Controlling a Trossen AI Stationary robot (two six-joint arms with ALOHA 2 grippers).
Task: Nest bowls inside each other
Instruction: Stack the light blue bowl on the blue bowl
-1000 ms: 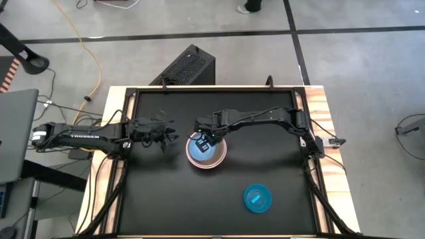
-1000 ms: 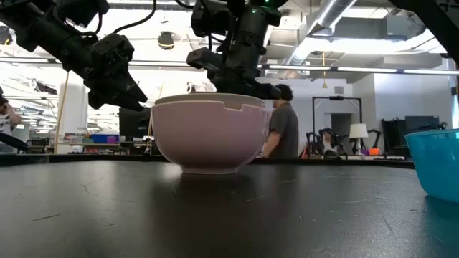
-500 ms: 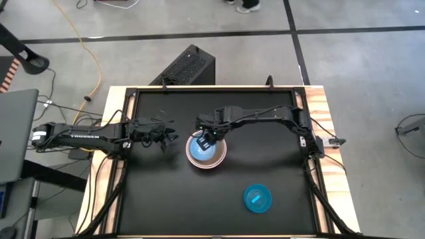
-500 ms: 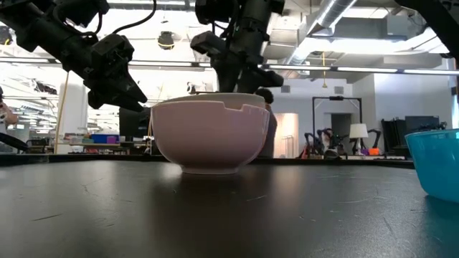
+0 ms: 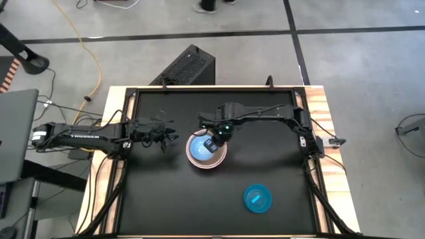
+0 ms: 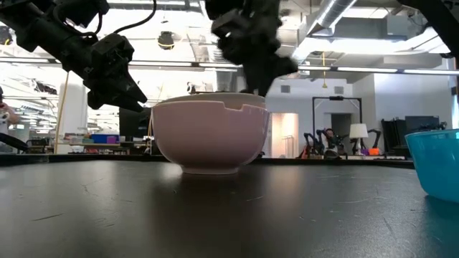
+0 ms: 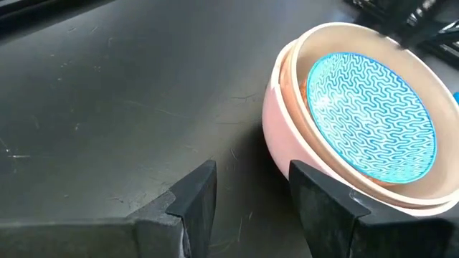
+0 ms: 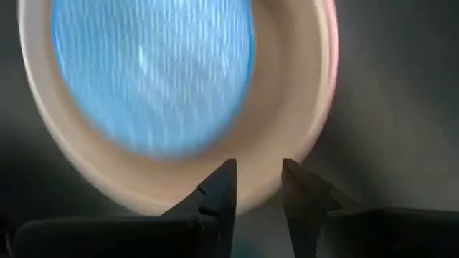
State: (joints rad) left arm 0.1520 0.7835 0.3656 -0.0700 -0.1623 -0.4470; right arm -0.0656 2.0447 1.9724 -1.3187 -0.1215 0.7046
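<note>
Stack at frame centre: pink bowl (image 5: 206,153) holds a cream bowl (image 7: 297,100) with the light blue bowl (image 5: 200,148) nested inside. Teal bowl (image 5: 257,198) sits apart at lower right, not yet nested. Right gripper (image 5: 214,141) hovers over the stack's rim, fingers slightly apart, holding nothing. Left gripper (image 5: 169,137) waits just left of the stack, fingers apart and empty.

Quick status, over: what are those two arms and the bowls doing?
Right tool open above bowl stack, empty. Left tool open beside it. Teal bowl not yet nested. Nothing in the way.
</note>
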